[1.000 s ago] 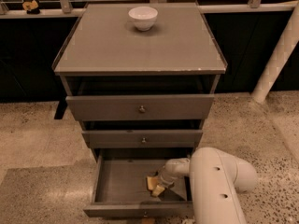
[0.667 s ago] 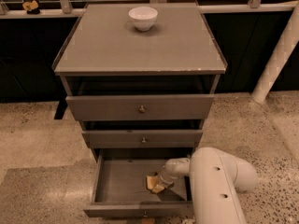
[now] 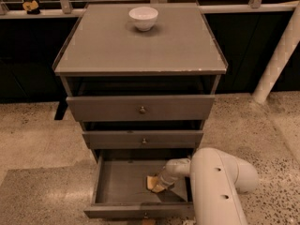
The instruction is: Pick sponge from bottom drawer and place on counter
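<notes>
The pale-yellow sponge (image 3: 151,183) lies on the dull grey inside of the bottom drawer (image 3: 117,182), where the off-white gripper (image 3: 161,185) sits right at it. The table (image 3: 140,50) is flat grey with pale chips along its front edge. The bowl (image 3: 143,18) is white. The floor (image 3: 37,139) is beige, dark-speckled.

The counter (image 3: 140,50) is flat and grey, with small chips on its front edge. One white bowl (image 3: 143,18) sits on it, near the back. The cabinet (image 3: 140,108) stands on a pale, speckled floor (image 3: 37,139). A white post (image 3: 276,64) stands on the floor too, off to the right. The bottom drawer (image 3: 117,182) is pulled out. The sponge (image 3: 152,183) lies on its grey bottom, and the gripper (image 3: 161,183) is down in the drawer, right at the sponge.
</notes>
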You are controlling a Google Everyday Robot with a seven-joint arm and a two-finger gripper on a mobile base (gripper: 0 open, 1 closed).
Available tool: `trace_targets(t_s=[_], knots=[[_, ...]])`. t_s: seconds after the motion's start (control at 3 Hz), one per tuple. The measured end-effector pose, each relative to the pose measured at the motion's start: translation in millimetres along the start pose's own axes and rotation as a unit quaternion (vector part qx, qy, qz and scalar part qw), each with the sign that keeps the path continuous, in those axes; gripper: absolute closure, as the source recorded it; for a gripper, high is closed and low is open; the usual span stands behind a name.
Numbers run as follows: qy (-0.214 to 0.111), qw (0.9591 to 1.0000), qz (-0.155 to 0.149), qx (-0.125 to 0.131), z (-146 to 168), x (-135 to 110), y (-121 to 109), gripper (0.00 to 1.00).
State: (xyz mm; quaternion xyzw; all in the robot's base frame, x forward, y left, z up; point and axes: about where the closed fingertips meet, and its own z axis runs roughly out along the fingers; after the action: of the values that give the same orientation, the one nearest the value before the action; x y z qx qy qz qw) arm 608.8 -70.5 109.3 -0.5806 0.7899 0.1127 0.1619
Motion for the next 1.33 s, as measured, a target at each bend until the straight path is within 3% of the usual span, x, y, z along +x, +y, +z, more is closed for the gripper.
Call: trace_targets(t_s=[0.33, 0.67, 1.0, 1.33], knots=[[0.0, 1.0, 0.0, 0.0, -3, -1, 0, 1.0], [0.004, 1.0, -0.001, 0.008, -18, -7, 4, 1.0], [0.0, 0.9981, -0.005, 0.061, -78, -32, -19, 1.0], [-0.011, 0.9938, -0.021, 0.108, -143, -58, -35, 1.0]])
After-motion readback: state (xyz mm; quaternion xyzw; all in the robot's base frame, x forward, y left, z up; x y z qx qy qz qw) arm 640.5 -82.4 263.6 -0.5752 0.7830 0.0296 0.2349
